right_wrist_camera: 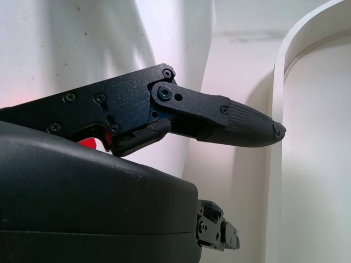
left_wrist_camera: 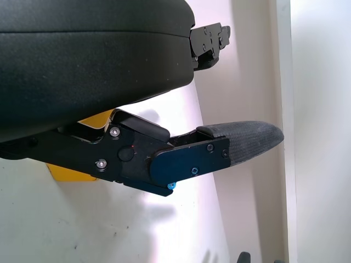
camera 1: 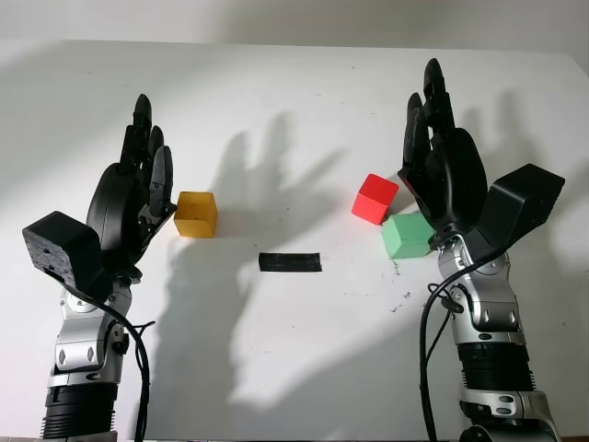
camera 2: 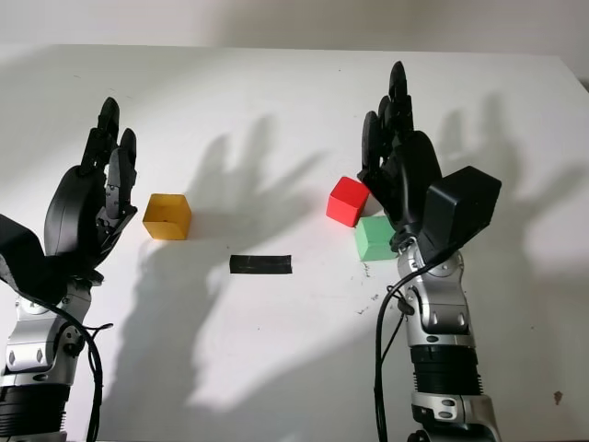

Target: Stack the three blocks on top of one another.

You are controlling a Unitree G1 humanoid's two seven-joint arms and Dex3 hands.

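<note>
A yellow block (camera 1: 196, 214) sits on the white table at the left. Just to its left my left hand (camera 1: 138, 175) is raised, open, holding nothing. A sliver of the yellow block (left_wrist_camera: 71, 172) peeks from behind that hand's shell in the left wrist view. On the right, a red block (camera 1: 375, 198) stands beside a green block (camera 1: 406, 236), the two nearly touching at a corner. My right hand (camera 1: 433, 138) is raised, open, right next to them, partly covering the green block's right side. A bit of the red block (right_wrist_camera: 90, 143) appears in the right wrist view.
A short black tape strip (camera 1: 290, 261) lies on the table (camera 1: 294, 350) between the yellow block and the other two. The hands cast large shadows across the middle. The table's far edge runs along the top.
</note>
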